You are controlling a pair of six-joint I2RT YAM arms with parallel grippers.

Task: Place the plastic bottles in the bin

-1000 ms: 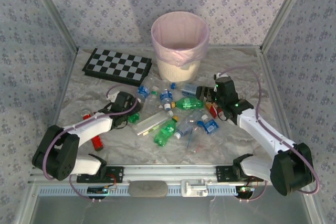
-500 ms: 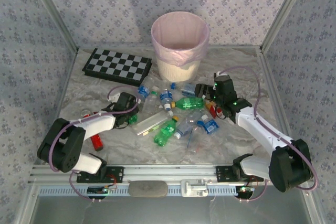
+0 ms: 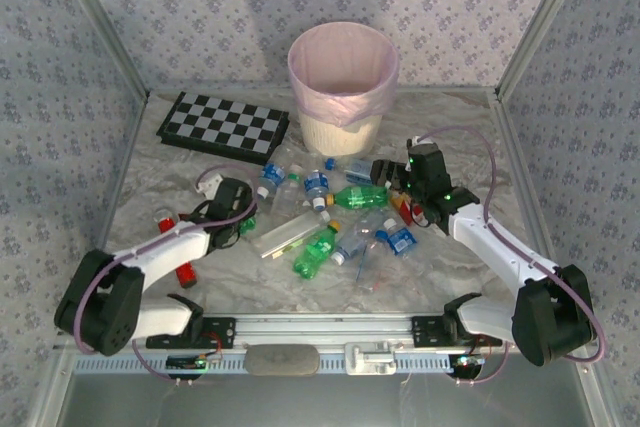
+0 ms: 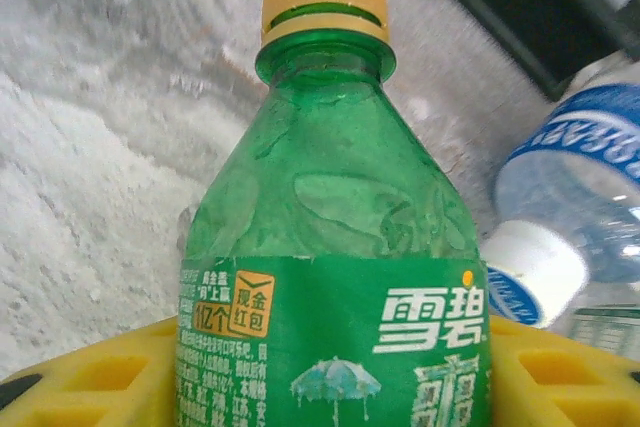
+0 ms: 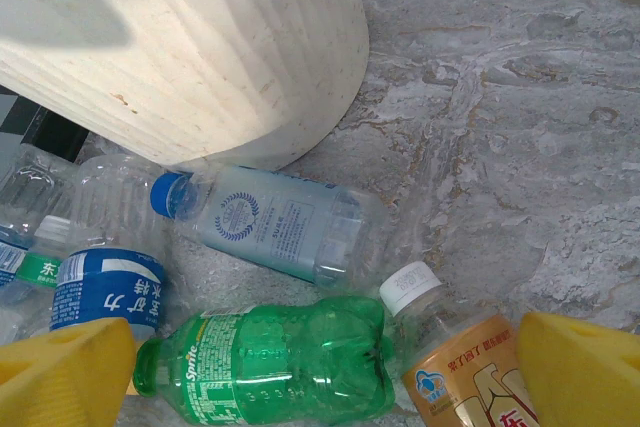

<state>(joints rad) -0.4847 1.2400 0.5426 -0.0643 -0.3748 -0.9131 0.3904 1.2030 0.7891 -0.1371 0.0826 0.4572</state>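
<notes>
A green bottle [image 4: 330, 207] with a yellow cap stands between the yellow fingers of my left gripper [image 3: 240, 215], which is shut on its labelled body. Left of the bottle pile, a bit of this bottle [image 3: 248, 220] shows at the fingers. More plastic bottles lie in the middle: a green one [image 3: 360, 197], another green one [image 3: 317, 247] and clear blue-labelled ones [image 3: 317, 185]. My right gripper [image 3: 385, 175] hangs open over a green Sprite bottle [image 5: 270, 362], a clear blue-capped bottle [image 5: 270, 222] and an amber-labelled bottle [image 5: 465, 357]. The bin [image 3: 343, 87] with its pink liner stands behind them.
A black-and-white checkerboard [image 3: 225, 125] lies at the back left. A small red object [image 3: 185, 270] sits beside the left arm. A long clear bottle [image 3: 285, 232] lies among the others. The bin's cream wall [image 5: 200, 47] rises close ahead of the right gripper.
My left gripper's jaws have closed from wide open onto the green bottle, and the left arm has shifted a little. The right gripper moved slightly towards the bin, then held still.
</notes>
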